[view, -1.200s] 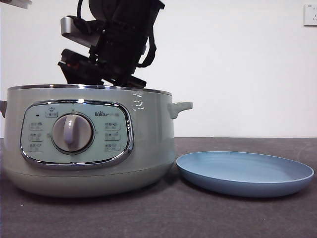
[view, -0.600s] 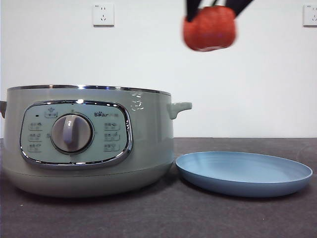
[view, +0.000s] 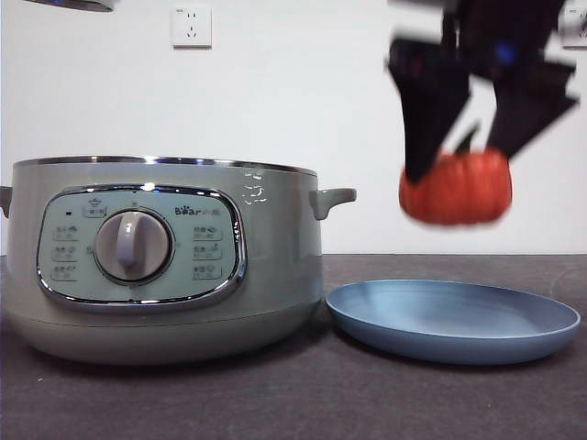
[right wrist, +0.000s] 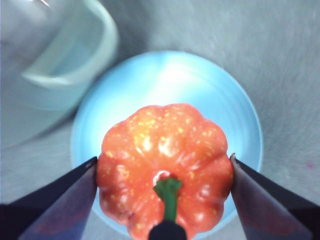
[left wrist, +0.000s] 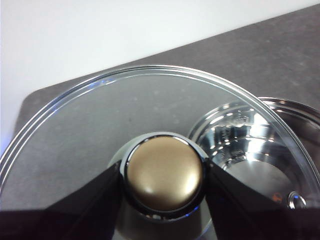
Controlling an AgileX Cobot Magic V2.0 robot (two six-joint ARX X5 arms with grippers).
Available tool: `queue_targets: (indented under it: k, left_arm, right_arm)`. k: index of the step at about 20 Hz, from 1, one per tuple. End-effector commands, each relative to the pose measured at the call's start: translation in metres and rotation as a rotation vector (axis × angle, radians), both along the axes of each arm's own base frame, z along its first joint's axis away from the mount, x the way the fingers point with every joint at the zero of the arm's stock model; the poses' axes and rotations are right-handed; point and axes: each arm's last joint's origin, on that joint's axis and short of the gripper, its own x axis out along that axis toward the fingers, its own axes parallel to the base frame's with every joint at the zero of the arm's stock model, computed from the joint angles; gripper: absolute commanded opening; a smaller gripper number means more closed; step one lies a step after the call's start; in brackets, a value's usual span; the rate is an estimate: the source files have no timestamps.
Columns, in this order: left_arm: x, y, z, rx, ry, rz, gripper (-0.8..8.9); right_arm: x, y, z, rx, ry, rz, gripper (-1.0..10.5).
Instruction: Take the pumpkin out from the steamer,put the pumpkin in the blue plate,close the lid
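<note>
Right gripper (right wrist: 165, 172): we see jaws clamped on the pumpkin (view: 456, 187), in the air above the blue plate (view: 453, 321).
Left gripper (left wrist: 162, 172): jaws closed on the lid (left wrist: 90, 120) knob, raised above the steamer (view: 165, 261).

You're facing a plain white wall (view: 293, 110) with one socket (view: 191, 26) high at left and another (view: 575, 27) cut off at the right edge. Below it runs a dark grey table (view: 275, 403), evenly lit, with soft shadows.
</note>
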Motion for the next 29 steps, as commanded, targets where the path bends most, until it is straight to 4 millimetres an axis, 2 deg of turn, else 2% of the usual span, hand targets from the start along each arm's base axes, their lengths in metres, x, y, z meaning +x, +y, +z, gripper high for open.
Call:
queue_targets:
  k: [1, 7, 12, 13, 15, 17, 24, 29]
  left_arm:
    - [0.000, -0.001, 0.008, -0.023, -0.054, -0.013, -0.09]
    - [0.002, -0.001, 0.007, -0.021, -0.049, -0.015, -0.09]
    - [0.002, -0.001, 0.007, -0.022, -0.049, -0.018, -0.09]
    - [0.002, -0.001, 0.007, -0.022, -0.049, -0.018, -0.09]
    - [0.002, -0.001, 0.007, -0.022, -0.049, -0.018, -0.09]
    - [0.002, -0.001, 0.007, -0.022, -0.049, -0.018, -0.09]
    - [0.002, -0.002, 0.007, -0.025, -0.048, -0.025, -0.09]
    - [0.007, -0.006, 0.007, -0.042, -0.045, -0.063, -0.09]
  right_arm:
    - [0.007, -0.002, -0.021, 0.017, -0.019, -0.035, -0.1]
    - [0.035, -0.016, -0.052, 0.048, 0.107, -0.082, 0.1]
    - [0.043, -0.015, -0.073, 0.029, 0.187, -0.064, 0.1]
    - [0.044, -0.014, -0.076, 0.039, 0.203, -0.055, 0.8]
    - [0.044, -0.013, -0.078, 0.032, 0.211, -0.071, 3.7]
    - [0.045, -0.013, -0.078, 0.017, 0.197, -0.095, 5.4]
    - [0.043, -0.014, -0.069, 0.038, 0.170, -0.092, 5.4]
    - [0.028, -0.022, -0.030, 0.111, 0.052, -0.094, 5.4]
